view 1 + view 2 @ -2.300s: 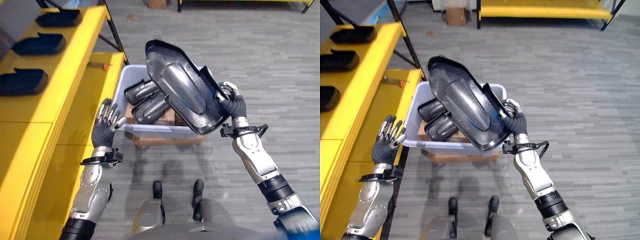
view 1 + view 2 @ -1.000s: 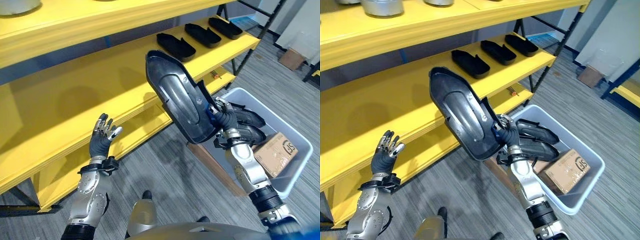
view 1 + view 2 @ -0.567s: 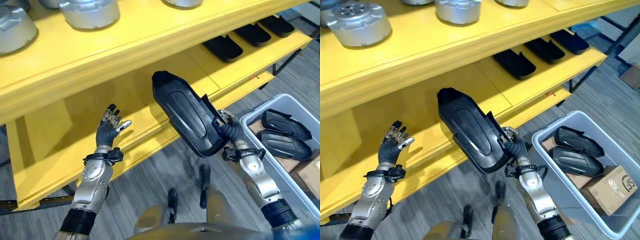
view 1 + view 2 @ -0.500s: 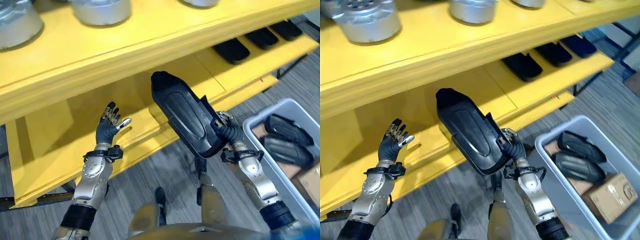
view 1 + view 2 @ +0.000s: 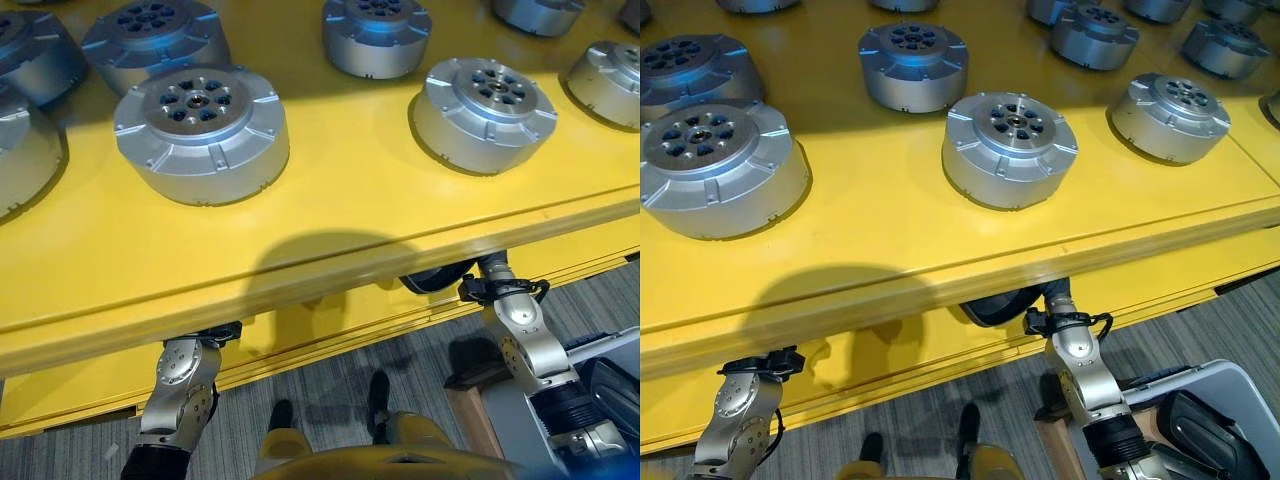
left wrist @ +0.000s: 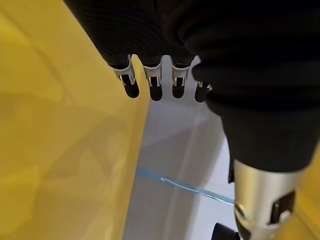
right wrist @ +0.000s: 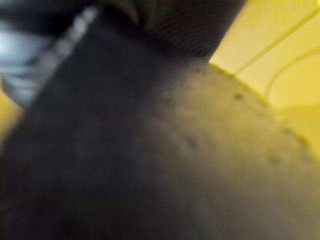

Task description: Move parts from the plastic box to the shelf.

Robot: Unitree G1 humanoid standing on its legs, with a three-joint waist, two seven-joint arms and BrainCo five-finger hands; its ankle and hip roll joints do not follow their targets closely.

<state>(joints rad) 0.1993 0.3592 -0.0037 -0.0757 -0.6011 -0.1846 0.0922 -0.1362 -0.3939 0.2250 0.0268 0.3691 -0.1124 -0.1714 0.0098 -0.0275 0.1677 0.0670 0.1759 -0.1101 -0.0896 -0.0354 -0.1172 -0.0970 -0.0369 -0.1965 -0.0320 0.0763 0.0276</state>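
A black part [image 5: 998, 304] is tucked under the yellow shelf's [image 5: 900, 240] front lip; its direction can't be judged. Right hand [image 5: 1058, 294] reaches beneath, grip unclear. Left hand [image 6: 150, 85] is under there too, fingers straight, empty.

head eyes: down on shelf [image 5: 330, 250] | wrist views: close, along hands

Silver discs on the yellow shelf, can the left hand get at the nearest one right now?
Probably not: the left hand is under the yellow shelf board, which lies between it and the disc.
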